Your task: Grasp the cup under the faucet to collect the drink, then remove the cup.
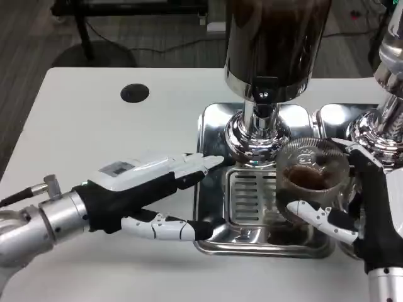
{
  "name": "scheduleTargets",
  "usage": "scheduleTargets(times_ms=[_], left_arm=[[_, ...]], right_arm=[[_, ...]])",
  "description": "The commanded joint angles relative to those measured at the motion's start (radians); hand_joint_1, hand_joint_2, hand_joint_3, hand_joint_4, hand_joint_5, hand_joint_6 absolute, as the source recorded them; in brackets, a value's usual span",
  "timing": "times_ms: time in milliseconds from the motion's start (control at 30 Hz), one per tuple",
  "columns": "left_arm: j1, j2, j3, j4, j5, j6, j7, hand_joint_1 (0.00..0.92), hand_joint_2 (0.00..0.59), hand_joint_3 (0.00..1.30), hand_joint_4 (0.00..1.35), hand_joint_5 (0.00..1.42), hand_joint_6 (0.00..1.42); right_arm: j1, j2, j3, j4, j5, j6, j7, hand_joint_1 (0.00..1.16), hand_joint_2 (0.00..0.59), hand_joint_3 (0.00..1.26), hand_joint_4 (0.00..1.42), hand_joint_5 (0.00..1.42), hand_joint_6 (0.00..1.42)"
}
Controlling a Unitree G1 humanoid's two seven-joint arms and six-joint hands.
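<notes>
Fingers (315, 217) of the right hand (352, 214) are wrapped around the upright cup (313, 173), held just right of the faucet (263, 104); left hand (148, 182) fingers spread, holding nothing.

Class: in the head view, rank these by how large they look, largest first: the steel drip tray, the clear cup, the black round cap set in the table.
1. Steel drip tray, widest by far.
2. Clear cup, held in the right hand, part-filled with dark drink.
3. Black round cap, smallest; it lies farther from the camera, but the gap is clear.

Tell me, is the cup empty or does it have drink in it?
It has drink: dark brown liquid shows through the clear cup, which the right hand holds.
</notes>
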Motion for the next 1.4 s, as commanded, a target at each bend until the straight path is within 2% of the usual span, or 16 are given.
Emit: scheduleTargets(times_ms=[33, 367, 500, 633, 967, 1167, 1400], left_arm=[[0.018, 0.029, 0.0, -0.037, -0.006, -0.02, 0.031, 0.0, 0.129, 0.0, 0.0, 0.0, 0.0], [0.134, 0.097, 0.001, -0.159, -0.096, -0.036, 0.009, 0.0, 0.13, 0.0, 0.0, 0.0, 0.0], [0.194, 0.134, 0.004, -0.205, -0.141, -0.047, -0.004, 0.0, 0.13, 0.0, 0.0, 0.0, 0.0], [0.241, 0.157, 0.011, -0.255, -0.167, -0.048, -0.007, 0.0, 0.13, 0.0, 0.0, 0.0, 0.0], [0.355, 0.186, 0.032, -0.372, -0.21, -0.022, -0.006, 0.0, 0.132, 0.0, 0.0, 0.0, 0.01], [0.402, 0.198, 0.048, -0.403, -0.235, -0.009, -0.011, 0.0, 0.132, 0.0, 0.0, 0.0, 0.01], [0.397, 0.194, 0.057, -0.406, -0.23, -0.001, -0.009, 0.0, 0.132, 0.0, 0.0, 0.0, 0.01]], right_arm=[[0.026, 0.006, 0.009, -0.081, 0.006, -0.009, 0.015, 0.83, 0.153, 0.68, 0.75, 0.98, 1.34], [0.165, 0.018, 0.034, -0.261, -0.01, 0.008, 0.063, 0.83, 0.153, 0.69, 0.75, 0.98, 1.34], [0.258, 0.025, 0.048, -0.35, -0.018, 0.011, 0.078, 0.83, 0.157, 0.69, 0.75, 0.98, 1.34], [0.314, 0.029, 0.054, -0.398, -0.022, 0.011, 0.089, 0.83, 0.16, 0.69, 0.75, 0.98, 1.34], [0.397, 0.039, 0.076, -0.448, -0.018, 0.006, 0.112, 0.82, 0.162, 0.69, 0.75, 1.0, 1.34], [0.41, 0.035, 0.061, -0.459, -0.007, 0.002, 0.126, 0.82, 0.163, 0.7, 0.75, 1.0, 1.34], [0.403, 0.036, 0.043, -0.463, -0.005, -0.001, 0.136, 0.82, 0.163, 0.7, 0.75, 1.0, 1.34]])
